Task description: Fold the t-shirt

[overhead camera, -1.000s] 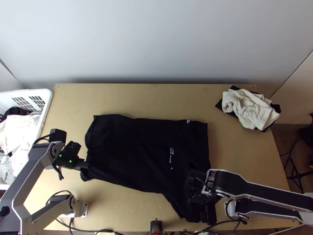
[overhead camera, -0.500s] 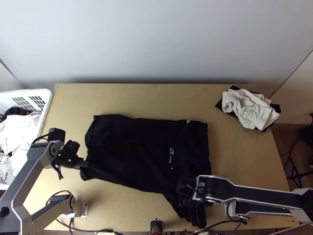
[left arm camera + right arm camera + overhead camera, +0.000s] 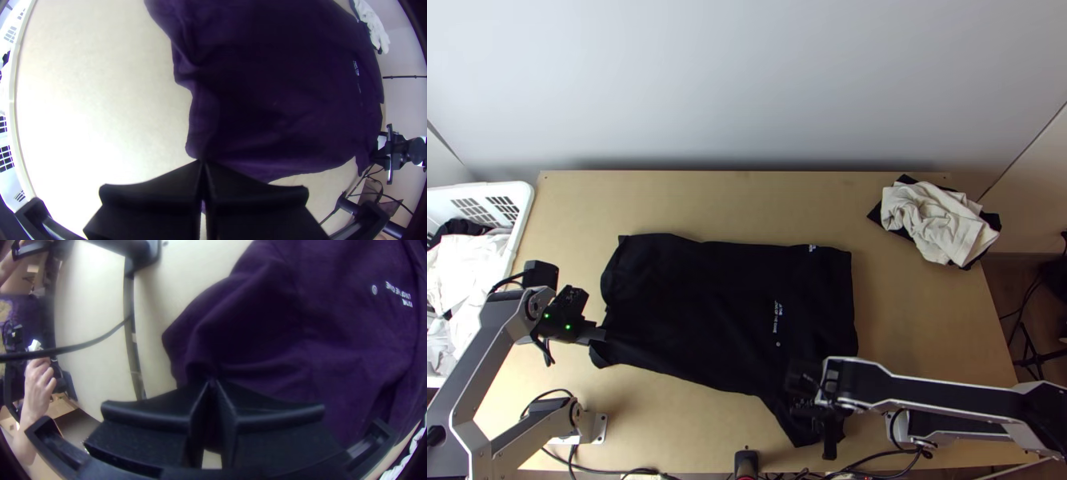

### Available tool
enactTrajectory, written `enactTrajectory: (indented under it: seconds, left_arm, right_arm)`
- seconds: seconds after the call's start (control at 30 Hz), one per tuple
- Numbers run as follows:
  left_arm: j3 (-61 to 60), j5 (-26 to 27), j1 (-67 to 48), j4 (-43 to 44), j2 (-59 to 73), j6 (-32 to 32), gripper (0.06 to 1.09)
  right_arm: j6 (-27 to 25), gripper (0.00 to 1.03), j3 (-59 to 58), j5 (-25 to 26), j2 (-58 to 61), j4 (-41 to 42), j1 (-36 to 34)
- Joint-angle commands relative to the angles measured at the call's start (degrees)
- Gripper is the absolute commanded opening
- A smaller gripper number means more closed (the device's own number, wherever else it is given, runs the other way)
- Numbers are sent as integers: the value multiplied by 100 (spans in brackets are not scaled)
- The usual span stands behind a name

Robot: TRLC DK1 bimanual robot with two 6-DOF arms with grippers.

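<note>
The shirt lies mostly spread on the tabletop, its near-side fabric clamped at separate points by the left end effector and right end effector; folding appears early, with the main folds remaining.

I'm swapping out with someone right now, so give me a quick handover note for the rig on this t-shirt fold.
Left gripper: shut on the t-shirt, at the near end of its left edge.
Right gripper: shut on the t-shirt's part closest to the table's near edge.
Job: black t-shirt mid-table, mostly spread, with some creases.
Done: both grippers have hold of it. I can't make out a finished fold.
Left: the folding, probably starting with the near side.
Around it: a white-and-black clothes pile far right, a clothes basket left.
</note>
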Motion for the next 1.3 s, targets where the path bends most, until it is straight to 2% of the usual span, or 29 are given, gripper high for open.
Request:
enactTrajectory:
  seconds: [0.0, 0.17, 0.33, 0.7, 1.0, 1.27]
  left_arm:
    - [157, 16, 6, -113, -88, 100, 9]
    - [377, 25, 6, -254, -237, 197, 9]
    - [632, 130, 50, -368, -316, 329, 9]
    - [1493, 333, 199, -474, -106, 707, 9]
    - [2539, 640, 269, -263, 686, 707, 9]
    - [3225, 640, 252, -96, 1512, 689, 9]
  right_arm:
    - [-322, 3, 357, 63, -381, -533, -924]
    - [-762, 3, 1209, 90, -794, -1017, -2023]
    - [-867, 3, 1860, 98, -786, -1439, -2717]
    - [-674, 3, 2651, 186, -663, -1544, -3693]
    - [-920, 3, 3336, 221, 137, -1474, -4422]
    - [-1096, 3, 4171, 239, 1069, -1412, -4871]
